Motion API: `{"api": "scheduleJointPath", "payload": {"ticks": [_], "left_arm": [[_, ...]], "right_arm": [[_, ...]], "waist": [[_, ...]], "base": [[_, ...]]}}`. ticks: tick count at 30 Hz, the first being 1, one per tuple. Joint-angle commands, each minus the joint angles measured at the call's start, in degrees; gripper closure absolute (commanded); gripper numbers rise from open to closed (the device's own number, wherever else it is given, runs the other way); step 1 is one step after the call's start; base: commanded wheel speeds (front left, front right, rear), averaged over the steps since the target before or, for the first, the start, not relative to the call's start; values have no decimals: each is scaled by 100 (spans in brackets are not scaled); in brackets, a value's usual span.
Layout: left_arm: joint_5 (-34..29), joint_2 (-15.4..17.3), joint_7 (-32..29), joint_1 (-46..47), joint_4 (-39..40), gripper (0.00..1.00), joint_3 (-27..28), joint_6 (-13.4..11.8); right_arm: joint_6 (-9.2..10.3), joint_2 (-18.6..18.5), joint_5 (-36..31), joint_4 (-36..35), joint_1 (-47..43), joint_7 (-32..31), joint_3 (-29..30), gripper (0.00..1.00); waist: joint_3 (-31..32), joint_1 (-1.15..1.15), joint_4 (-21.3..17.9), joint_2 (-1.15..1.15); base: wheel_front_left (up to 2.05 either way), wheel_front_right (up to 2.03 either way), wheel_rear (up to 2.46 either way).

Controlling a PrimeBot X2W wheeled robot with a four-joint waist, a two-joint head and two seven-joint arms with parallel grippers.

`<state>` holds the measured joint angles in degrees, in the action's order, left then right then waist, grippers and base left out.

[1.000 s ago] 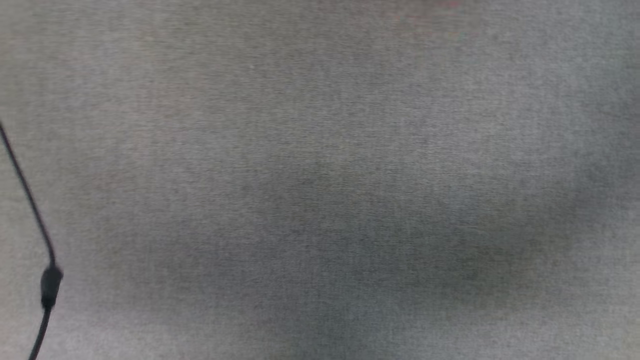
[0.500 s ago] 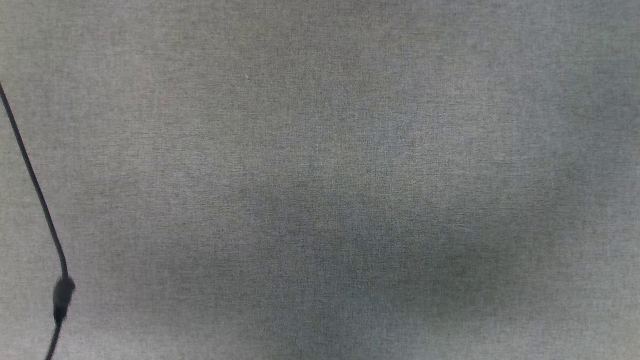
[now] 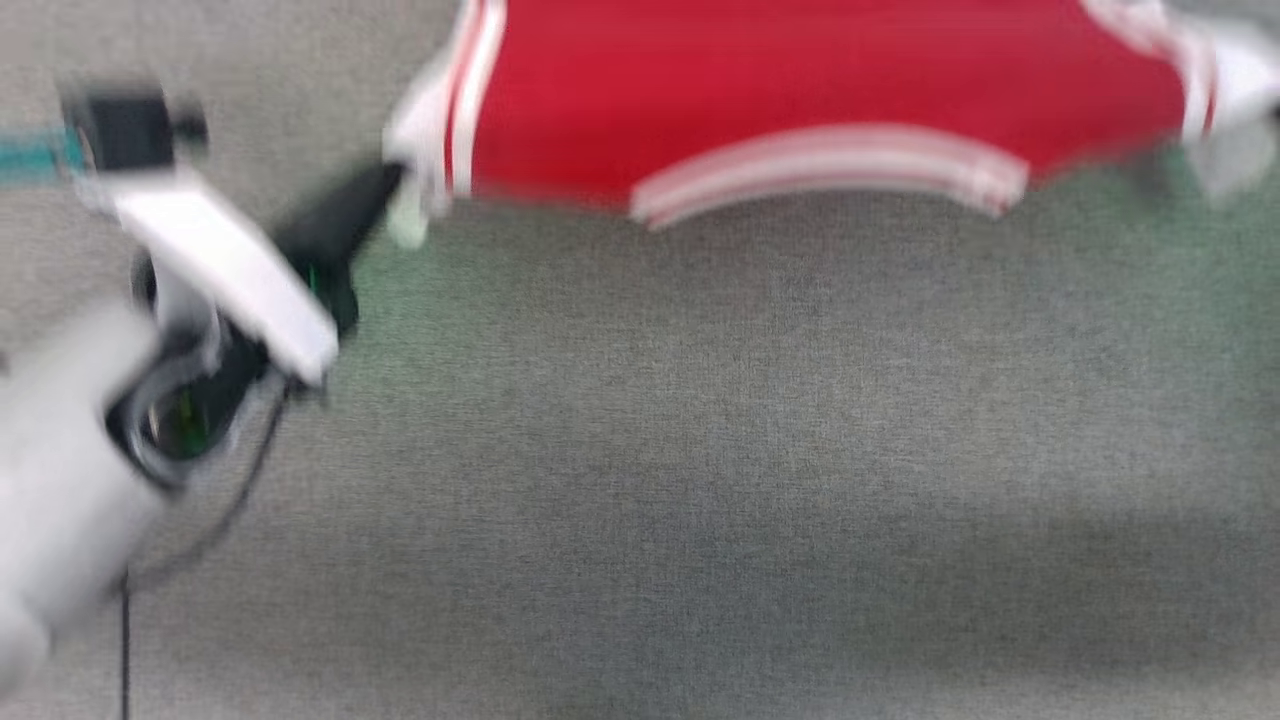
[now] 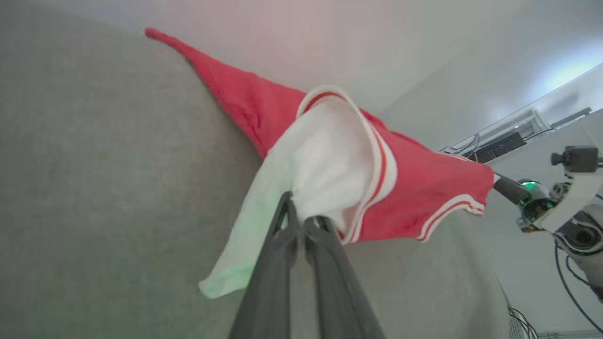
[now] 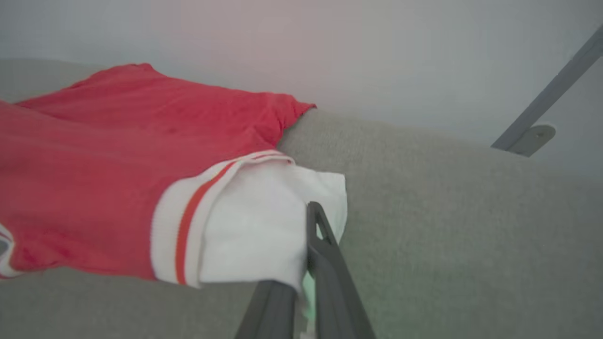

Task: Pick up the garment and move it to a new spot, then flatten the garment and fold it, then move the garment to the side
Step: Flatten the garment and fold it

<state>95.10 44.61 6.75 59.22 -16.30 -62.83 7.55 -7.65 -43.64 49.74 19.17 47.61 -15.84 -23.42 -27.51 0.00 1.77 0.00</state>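
Note:
The red garment (image 3: 800, 90), with white lining and striped trim, is stretched wide across the top of the blurred head view, over the grey cloth surface (image 3: 700, 450). My left gripper (image 3: 385, 195) is shut on its left white corner. In the left wrist view the dark fingers (image 4: 299, 219) pinch the white lining, and the garment (image 4: 414, 188) runs on to my right gripper (image 4: 497, 181), which holds the far corner. Seen from the right wrist, that gripper (image 5: 308, 221) is shut on white lining, with the garment (image 5: 118, 155) spreading to the left.
A thin black cable (image 3: 125, 640) hangs at the lower left of the head view. The grey surface ends at a pale wall. Dark equipment with wires (image 4: 499, 141) sits by the wall, and a grey metal bar (image 5: 541, 113) slants at the right.
The head camera's view has changed as my arms brought the garment down. Before, it saw grey surface and a black cable. Now the stretched garment and my left arm are in its picture.

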Motion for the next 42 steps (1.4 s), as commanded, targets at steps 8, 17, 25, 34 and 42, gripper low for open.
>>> {"api": "scheduleJointPath", "payload": {"ticks": [8, 17, 25, 34, 42], "left_arm": [[-318, 486, 512, -1402, 507, 100, -341, -15], [-859, 657, 741, -2203, 553, 100, -676, -16], [-1136, 907, 827, -2782, 718, 100, -716, -16], [-1316, 864, 853, -3152, 806, 100, -395, -132], [-1476, 367, 835, -3214, 415, 100, -249, -180]], "right_arm": [[30, -364, 278, -1247, -2190, -547, 724, 100], [30, -82, -34, -2444, -4344, -1234, 1834, 100], [29, 503, -320, -3576, -5861, -2259, 2573, 100], [29, 1131, -795, -4421, -6298, -2760, 3026, 100], [28, 1153, -1134, -3782, -5734, -2892, 2419, 100]], "waist": [[491, 0, 108, 0], [672, 0, 256, 0], [652, 0, 313, 0], [606, 0, 329, 0], [594, 0, 339, 0]], "base": [[0, 0, 0], [0, 0, 0], [0, 0, 0], [0, 0, 0], [0, 0, 0]]}}
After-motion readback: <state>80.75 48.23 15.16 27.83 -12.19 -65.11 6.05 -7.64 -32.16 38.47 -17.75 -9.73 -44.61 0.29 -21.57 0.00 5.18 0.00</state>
